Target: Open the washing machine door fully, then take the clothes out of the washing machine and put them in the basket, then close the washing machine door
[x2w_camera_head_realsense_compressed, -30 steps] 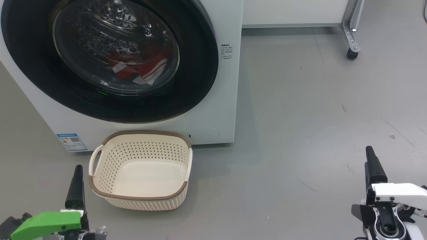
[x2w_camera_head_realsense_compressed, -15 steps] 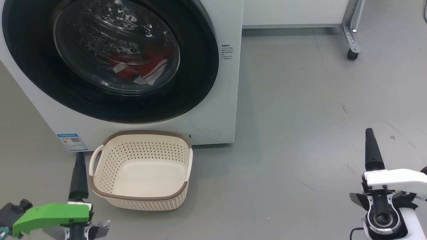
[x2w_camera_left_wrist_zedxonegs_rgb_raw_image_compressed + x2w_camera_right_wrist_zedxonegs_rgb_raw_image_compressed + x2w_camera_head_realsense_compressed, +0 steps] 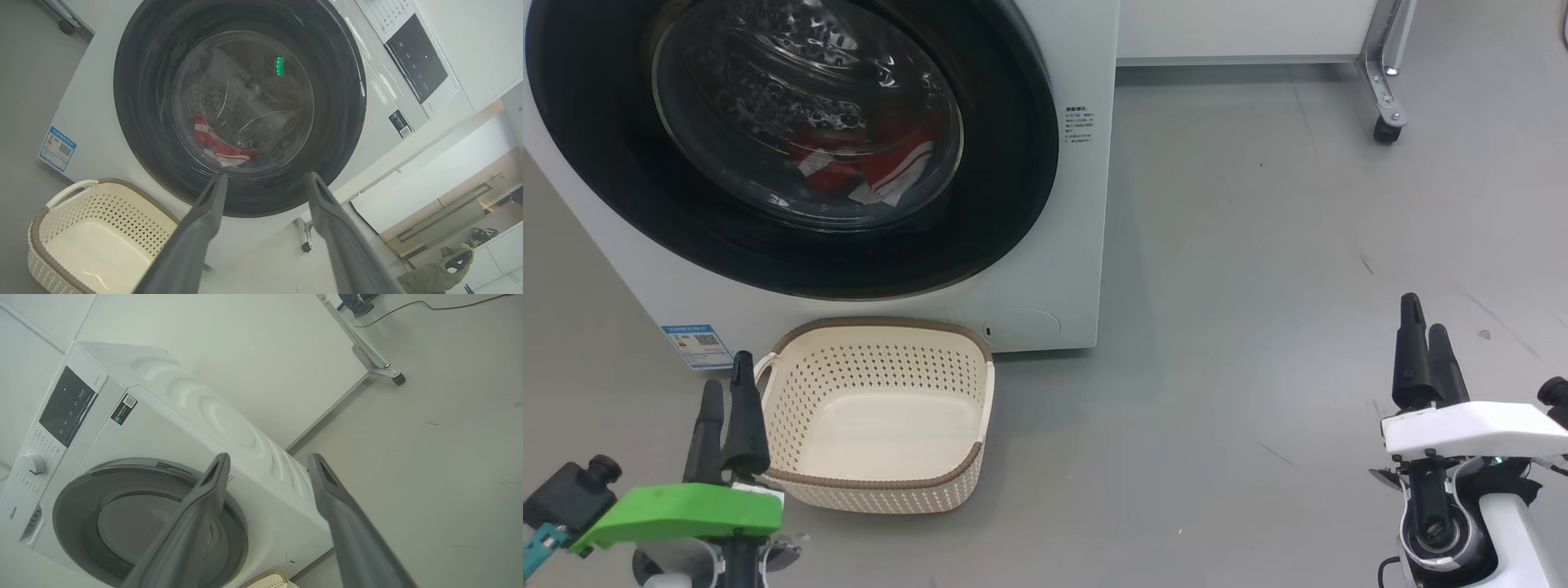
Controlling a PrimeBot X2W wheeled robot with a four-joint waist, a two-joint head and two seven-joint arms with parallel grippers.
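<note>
The white washing machine (image 3: 1078, 245) stands at the upper left, and its black-rimmed washing machine door (image 3: 1005, 163) lies flat against the front. Red and white clothes (image 3: 866, 163) show through the glass, low in the drum. On the floor just before the machine sits the cream basket (image 3: 882, 324), with nothing in it. My left gripper (image 3: 727, 371) is open beside the basket's left handle and points at the door (image 3: 339, 102) and the clothes (image 3: 216, 143). Far to the right my right gripper (image 3: 1423, 314) hangs open over bare floor, aimed towards the machine (image 3: 171, 428).
A metal frame leg on a caster (image 3: 1387, 131) stands at the back right, beside a white panel (image 3: 1241, 33). Grey floor (image 3: 1258, 327) spreads to the right of the machine. A cable (image 3: 449, 304) and a person's shoes (image 3: 359, 308) lie far off.
Both grippers have moved forward, up the head view, and turned so that both fingers of each show. The left one has drawn closer to the basket's handle.
</note>
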